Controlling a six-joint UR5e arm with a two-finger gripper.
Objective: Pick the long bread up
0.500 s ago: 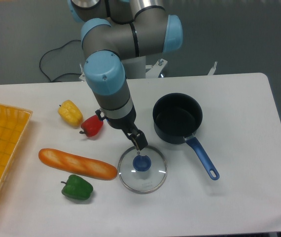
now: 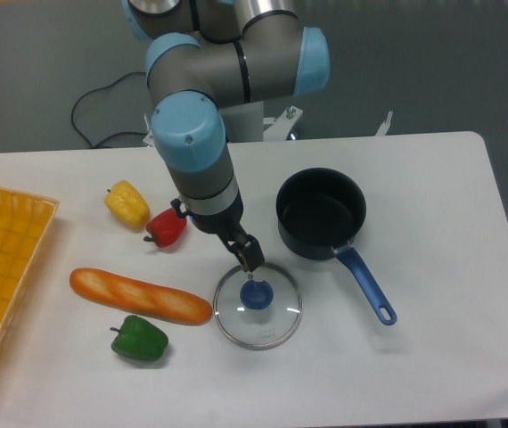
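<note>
The long bread (image 2: 140, 296) is a glossy orange-brown loaf lying flat on the white table, left of centre, pointing left to right. My gripper (image 2: 250, 260) hangs to the right of the loaf's right end, high above a glass lid (image 2: 258, 304) with a blue knob. The fingers look close together with nothing visible between them, but their exact state is hard to read from this angle. The gripper is apart from the bread.
A green pepper (image 2: 140, 339) sits just below the bread. A red pepper (image 2: 167, 227) and a yellow pepper (image 2: 127, 203) lie above it. A dark pot with a blue handle (image 2: 321, 214) stands at the right. An orange basket (image 2: 0, 276) fills the left edge.
The gripper has hardly moved above the lid. Nothing else has moved.
</note>
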